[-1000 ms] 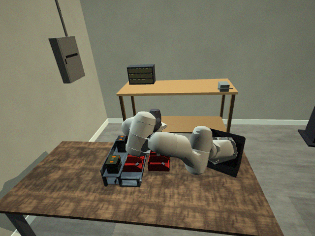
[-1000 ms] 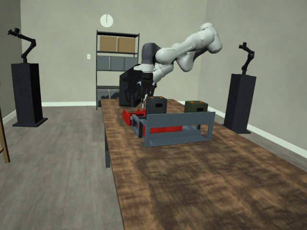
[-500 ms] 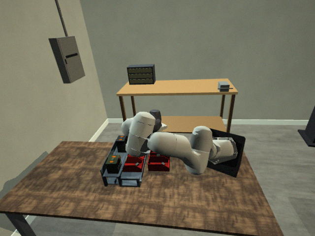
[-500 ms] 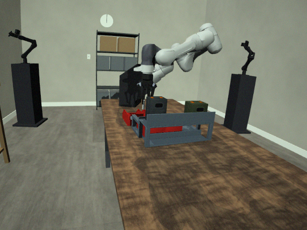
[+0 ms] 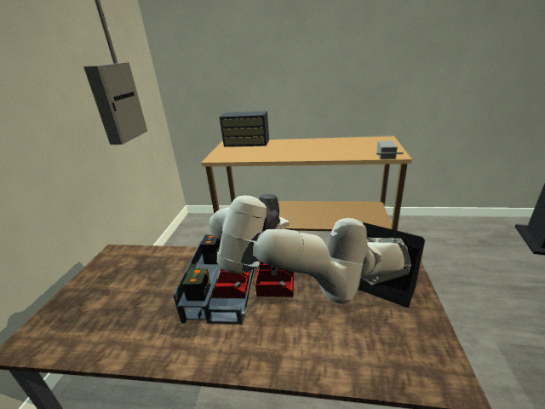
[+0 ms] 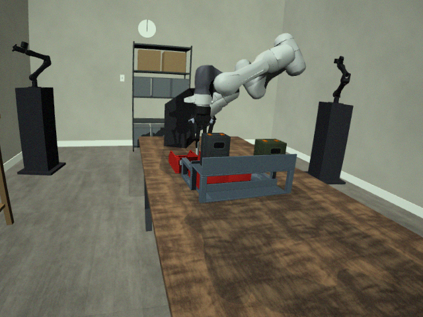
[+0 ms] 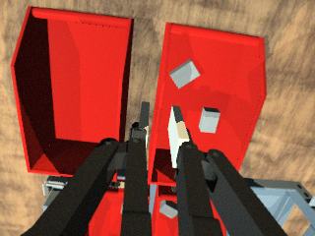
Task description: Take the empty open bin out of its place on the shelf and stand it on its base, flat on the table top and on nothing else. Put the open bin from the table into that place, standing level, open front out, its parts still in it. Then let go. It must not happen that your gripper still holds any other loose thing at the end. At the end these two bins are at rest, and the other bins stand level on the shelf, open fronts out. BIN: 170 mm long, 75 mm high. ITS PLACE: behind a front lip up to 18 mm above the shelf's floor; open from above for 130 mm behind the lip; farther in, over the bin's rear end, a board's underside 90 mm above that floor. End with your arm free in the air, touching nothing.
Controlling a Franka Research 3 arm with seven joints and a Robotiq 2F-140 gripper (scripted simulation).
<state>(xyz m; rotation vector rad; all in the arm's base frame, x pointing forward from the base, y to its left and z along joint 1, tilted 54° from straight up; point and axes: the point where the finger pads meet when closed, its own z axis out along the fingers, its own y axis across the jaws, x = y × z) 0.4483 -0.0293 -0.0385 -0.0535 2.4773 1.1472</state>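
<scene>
In the wrist view two red open bins stand side by side on the wooden table. The left bin (image 7: 74, 93) is empty. The right bin (image 7: 212, 98) holds several grey parts. My gripper (image 7: 158, 115) hangs over them, fingers a little apart, one on each side of the parts bin's left wall, not clamping it. In the top view the parts bin (image 5: 273, 282) shows beside the grey shelf (image 5: 211, 290); the arm hides the empty bin. In the exterior view the gripper (image 6: 197, 143) points straight down at the bins (image 6: 177, 160).
Another red bin (image 5: 231, 285) with a part sits in the shelf, which also shows in the wrist view (image 7: 276, 197). A black box (image 6: 215, 144) and a green box (image 6: 269, 146) stand on the shelf top. The robot's black base (image 5: 396, 268) is at the table's far edge.
</scene>
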